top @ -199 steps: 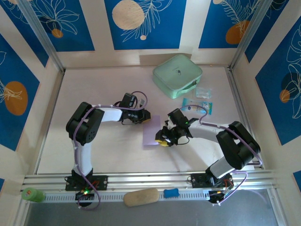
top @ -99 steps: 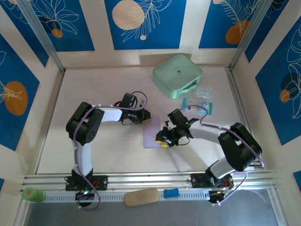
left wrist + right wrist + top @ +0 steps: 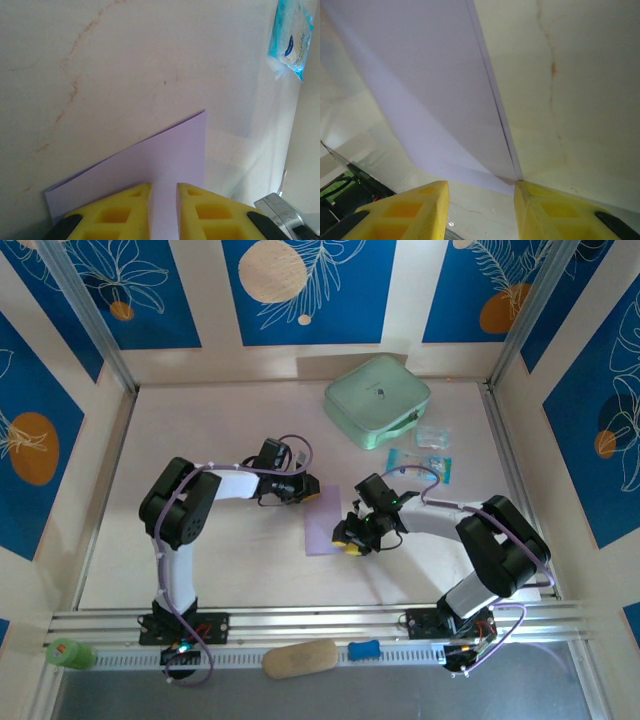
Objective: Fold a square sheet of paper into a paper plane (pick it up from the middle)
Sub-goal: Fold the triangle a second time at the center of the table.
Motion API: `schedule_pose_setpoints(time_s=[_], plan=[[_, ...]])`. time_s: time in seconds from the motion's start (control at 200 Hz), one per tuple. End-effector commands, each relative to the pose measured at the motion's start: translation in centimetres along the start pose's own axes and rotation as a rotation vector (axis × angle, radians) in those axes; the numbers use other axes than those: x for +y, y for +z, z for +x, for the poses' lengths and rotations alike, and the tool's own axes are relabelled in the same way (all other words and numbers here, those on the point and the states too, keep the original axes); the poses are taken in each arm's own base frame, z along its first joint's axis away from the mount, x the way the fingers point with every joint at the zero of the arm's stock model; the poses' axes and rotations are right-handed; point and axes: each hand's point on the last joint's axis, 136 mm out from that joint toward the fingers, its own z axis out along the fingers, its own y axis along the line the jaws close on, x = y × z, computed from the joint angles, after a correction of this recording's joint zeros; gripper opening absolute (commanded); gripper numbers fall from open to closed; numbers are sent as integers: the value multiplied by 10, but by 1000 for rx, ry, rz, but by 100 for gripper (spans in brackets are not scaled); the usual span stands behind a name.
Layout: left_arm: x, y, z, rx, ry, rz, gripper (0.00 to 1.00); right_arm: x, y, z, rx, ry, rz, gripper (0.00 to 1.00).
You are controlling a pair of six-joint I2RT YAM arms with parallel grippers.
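The square sheet of paper point(image 3: 322, 525) lies mid-table, lavender and folded in half into a narrow rectangle. My left gripper point(image 3: 308, 492) sits over its far end. In the left wrist view the yellow fingers point(image 3: 125, 205) rest on the paper point(image 3: 150, 160), and my left gripper point(image 3: 163, 186) shows a narrow gap with flat paper in it. My right gripper point(image 3: 348, 536) is at the sheet's near right edge. In the right wrist view my right gripper point(image 3: 481, 184) stands open, one fingertip touching the corner of the doubled paper point(image 3: 435, 90), whose upper layer lifts slightly.
A mint-green case point(image 3: 377, 400) stands at the back right. A small blue packet point(image 3: 420, 465) and a clear one point(image 3: 433, 436) lie just behind my right arm; the blue packet point(image 3: 290, 37) shows in the left wrist view. A green object point(image 3: 68, 652) sits on the near rail.
The right gripper's jaws have spread slightly and that arm has edged a little toward the near side. The left arm and the sheet have stayed put.
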Motion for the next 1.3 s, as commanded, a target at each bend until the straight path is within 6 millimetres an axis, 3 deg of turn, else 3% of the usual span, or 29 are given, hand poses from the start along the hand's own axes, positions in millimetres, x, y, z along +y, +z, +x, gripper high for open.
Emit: schedule_pose_setpoints(time_s=[0.0,0.34,0.73,0.915,1.295], plan=[[37,3,27,71,-90,-108,19,-7,1,2,6,32,43,39],[38,4,27,72,-96,-109,20,-1,8,1,32,18,23,40],[38,5,28,76,-97,-105,20,24,2,-8,8,-48,-42,40],[38,5,28,75,-98,-107,19,22,-2,-5,3,-46,-33,40],[35,3,27,70,-96,-106,20,-8,-4,6,6,29,54,40]])
